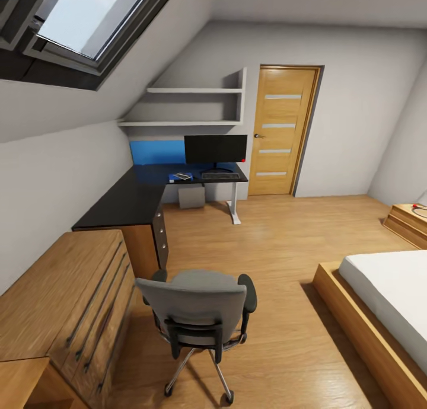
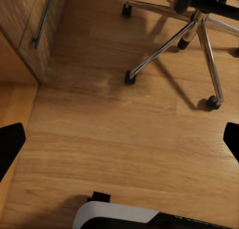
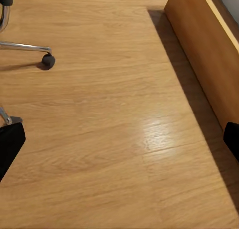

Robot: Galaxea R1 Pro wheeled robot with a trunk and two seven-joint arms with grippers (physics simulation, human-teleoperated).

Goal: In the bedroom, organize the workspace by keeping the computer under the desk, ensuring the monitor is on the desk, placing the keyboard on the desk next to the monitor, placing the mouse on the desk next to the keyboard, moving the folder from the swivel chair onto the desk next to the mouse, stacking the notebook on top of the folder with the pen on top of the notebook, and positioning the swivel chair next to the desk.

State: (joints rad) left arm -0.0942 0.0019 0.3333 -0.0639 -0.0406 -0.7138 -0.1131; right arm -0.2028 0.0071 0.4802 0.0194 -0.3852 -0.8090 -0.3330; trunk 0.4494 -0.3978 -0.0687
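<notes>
1. I stand in an attic bedroom, looking from my head camera across a wooden floor (image 1: 284, 243).
2. The swivel chair (image 1: 198, 314) stands just ahead of me, its grey backrest turned toward me, its seat facing the desk, well apart from it.
3. The L-shaped desk (image 1: 127, 201) fills the far left corner; one leg of its surface runs along the left wall, the other along the back wall.
4. The monitor (image 1: 215, 149) stands upright on the far leg, its long axis parallel to the back wall, screen facing the room.
5. The keyboard (image 1: 220, 175) lies before it, lengthwise alongside the screen.
6. Something blue and flat (image 1: 179, 176) lies left of the keyboard; I cannot identify it.
7. My left fingers (image 2: 11, 142) are wide apart over the floor beside the chair's chrome base (image 2: 191, 45).
8. My right fingers (image 3: 11, 142) are also spread, above the floor beside the bed frame (image 3: 209, 50).
</notes>
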